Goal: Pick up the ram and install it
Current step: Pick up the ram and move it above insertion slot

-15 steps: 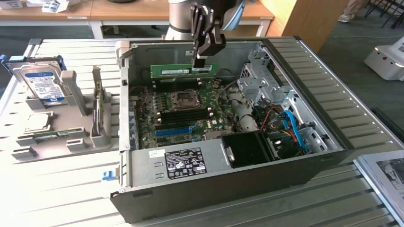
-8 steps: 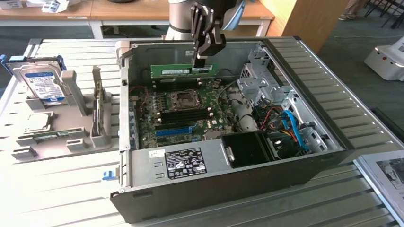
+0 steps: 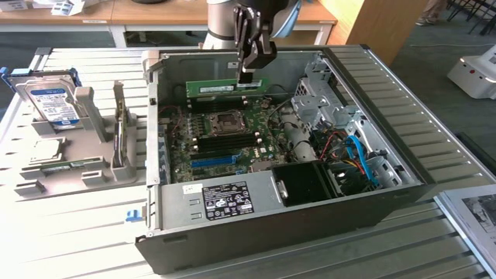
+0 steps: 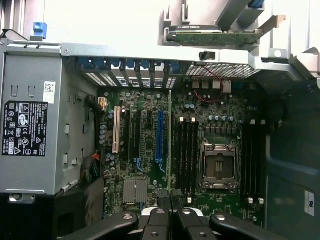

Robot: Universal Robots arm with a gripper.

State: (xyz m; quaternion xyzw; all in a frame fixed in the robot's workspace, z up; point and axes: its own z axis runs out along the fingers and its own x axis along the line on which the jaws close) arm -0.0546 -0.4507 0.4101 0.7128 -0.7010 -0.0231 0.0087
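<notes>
The claw (image 3: 246, 80) is pinched shut on the top edge of the ram (image 3: 217, 88), which hangs lengthwise below it, clear of the board, over the open case (image 3: 403, 145). In the wrist view the fingers (image 4: 159, 220) meet around the stick, and the ram (image 4: 170, 150) shows edge-on as a thin line running across the motherboard (image 4: 145, 165). It lies just beside the row of black memory slots (image 4: 185, 155) next to the CPU socket (image 4: 218, 165), roughly parallel to them and not in any of them. Those slots look empty. So the pick-up appears done, and the lining-up over a slot looks close but not exact. Seating the stick is what remains. Outside the case, at the exterior view's left, a hard drive (image 3: 53, 104) stands in a grey rack (image 3: 85, 168).
</notes>
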